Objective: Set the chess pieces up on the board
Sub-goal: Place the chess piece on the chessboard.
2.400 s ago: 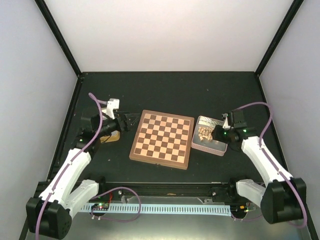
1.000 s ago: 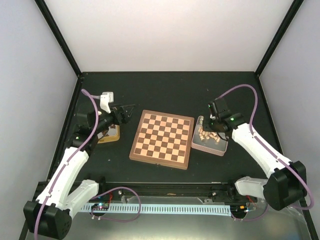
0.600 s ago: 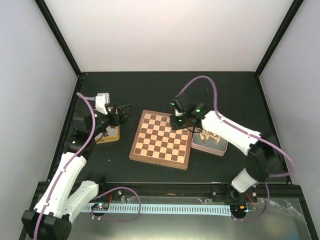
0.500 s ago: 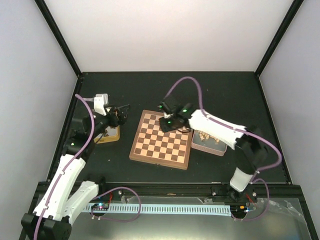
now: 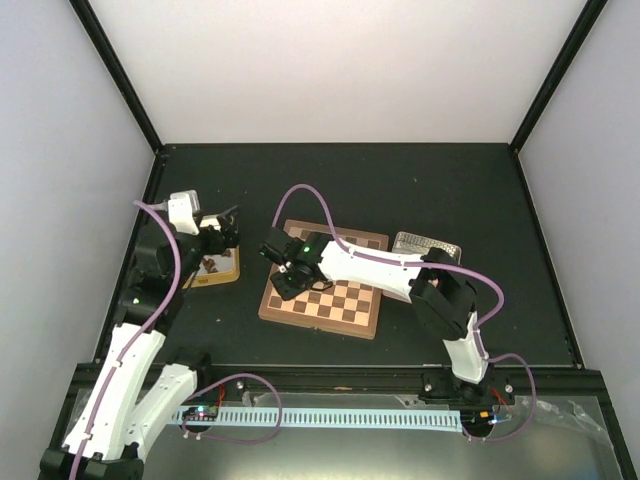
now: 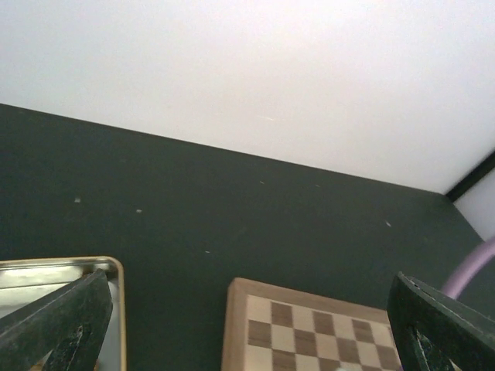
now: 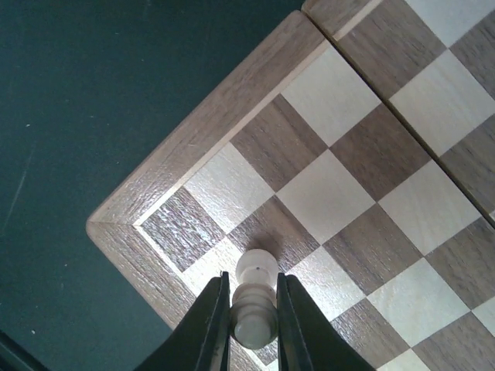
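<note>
Black table (image 5: 400,190), white walls all round. Right claw (image 7: 252,280) pinches a pale piece (image 7: 255,309) just above a corner on the left side of the board (image 5: 340,305). Left claw (image 6: 247,309) is spread wide by a tin (image 6: 46,267), holding nothing. Another tin (image 5: 425,243) sits right of the board.

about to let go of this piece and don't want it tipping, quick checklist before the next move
1. Pale piece held by the right gripper: ok, clamped on both sides.
2. Piece over the board, near its corner: ok.
3. Piece's base touching the board: cannot tell.
4. Squares around it free of other pieces: ok.
5. Left gripper clear of the board: ok, open, off to the side by the tin.
</note>
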Tool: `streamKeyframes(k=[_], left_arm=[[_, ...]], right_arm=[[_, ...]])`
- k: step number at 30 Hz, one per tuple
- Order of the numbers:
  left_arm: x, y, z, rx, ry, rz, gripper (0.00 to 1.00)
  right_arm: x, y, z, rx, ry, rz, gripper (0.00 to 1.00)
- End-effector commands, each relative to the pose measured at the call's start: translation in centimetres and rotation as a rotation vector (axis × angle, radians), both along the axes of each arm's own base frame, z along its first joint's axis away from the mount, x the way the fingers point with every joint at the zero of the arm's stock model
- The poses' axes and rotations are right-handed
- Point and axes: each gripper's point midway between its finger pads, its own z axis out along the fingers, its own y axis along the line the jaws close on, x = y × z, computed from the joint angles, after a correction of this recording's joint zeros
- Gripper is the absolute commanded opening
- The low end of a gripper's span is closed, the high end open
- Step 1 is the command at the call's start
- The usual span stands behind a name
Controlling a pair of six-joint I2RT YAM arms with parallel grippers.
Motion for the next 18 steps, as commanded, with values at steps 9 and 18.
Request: streamKeyframes(k=[9, 18], left_arm=[[-0.4, 3.5, 1.3, 0.035, -0.035, 0.189, 0.99], [-0.4, 3.8, 1.3, 0.042, -0.036, 0.203, 0.99]], right_arm=[[0.2, -0.4, -0.2, -0.063, -0.016, -0.018, 0.38], [-0.1, 0.4, -1.2, -0.054, 0.022, -0.021, 0.42]])
